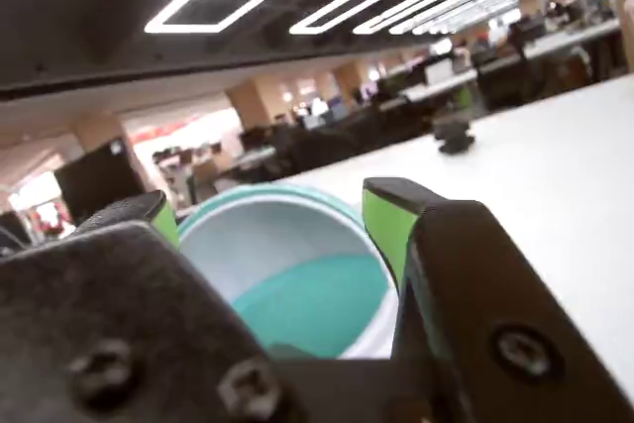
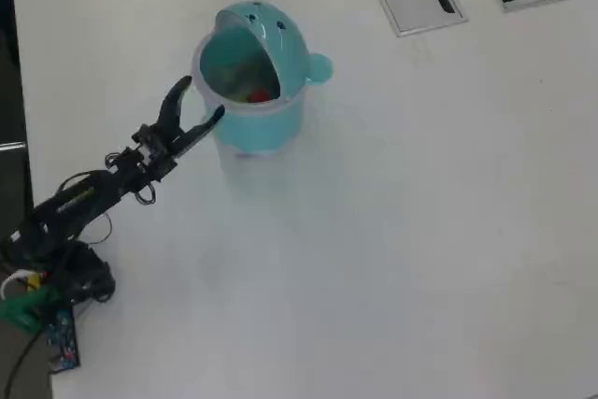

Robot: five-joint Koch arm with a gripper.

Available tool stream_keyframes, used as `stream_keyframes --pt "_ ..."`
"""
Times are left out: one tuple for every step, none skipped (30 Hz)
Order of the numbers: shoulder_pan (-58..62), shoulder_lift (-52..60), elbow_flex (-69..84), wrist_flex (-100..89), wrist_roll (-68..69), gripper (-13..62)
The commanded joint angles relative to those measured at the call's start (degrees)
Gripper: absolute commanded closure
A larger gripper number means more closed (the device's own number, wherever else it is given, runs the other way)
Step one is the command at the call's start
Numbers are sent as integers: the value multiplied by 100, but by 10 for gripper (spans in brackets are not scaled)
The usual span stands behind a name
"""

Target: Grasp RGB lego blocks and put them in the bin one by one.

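Claw (image 2: 199, 100) spread wide, nothing in it, right at the bin (image 2: 257, 123) rim w/ lid up. Red block (image 2: 259, 94) and a greenish one inside; blue not visible. Looks like drop step; next probably pull back, scan counter (image 2: 420, 231).

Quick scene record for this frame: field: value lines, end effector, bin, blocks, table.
end effector: open, jaws spread at the bin's rim, nothing between them
bin: light teal, upright on the table, lid tipped back, mouth open
bin contents: red block visible inside in the overhead view; other blocks cannot be made out
blocks on table: none visible in the overhead view
table: white
arm base: lower left of the overhead view
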Motion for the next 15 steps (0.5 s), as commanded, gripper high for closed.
stream_keyframes --pt "0 343 -158 -70 44 142" --pt "0 422 -79 -70 97 142" --pt "0 501 -26 -70 167 143" --pt "0 571 44 -70 229 143" --pt "0 650 105 -70 272 144" --pt "0 712 185 -70 334 145" --pt "0 800 272 -79 360 145" --pt "0 861 334 -88 413 145" --pt "18 940 396 -97 483 147" --pt "62 984 457 -97 598 148" --pt "132 1055 519 -105 721 148" --pt "167 1116 589 -114 817 148" --pt "176 1187 650 -123 861 148" --pt "185 1248 712 -132 923 149" --pt "220 1292 756 -132 1011 149"
